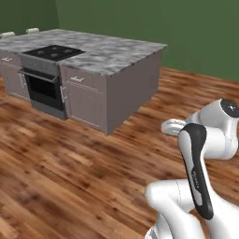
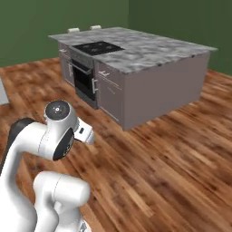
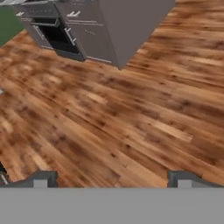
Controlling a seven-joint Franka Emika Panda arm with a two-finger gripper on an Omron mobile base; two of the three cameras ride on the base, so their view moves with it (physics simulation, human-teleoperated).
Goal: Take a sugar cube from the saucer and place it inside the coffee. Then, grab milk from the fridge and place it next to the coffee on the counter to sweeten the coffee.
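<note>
Driving stage before the sugar-cube step, jaws wide open and empty over wooden floor [image 3: 113, 122], marbled desk [image 1: 105, 51] well ahead, needing closer approach.

One worktop [image 1: 107, 51] stands here, with one black cooktop [image 1: 53, 52] and one oven [image 1: 44, 87]. Two pale objects [image 1: 19, 32] sit at its far corner.
</note>
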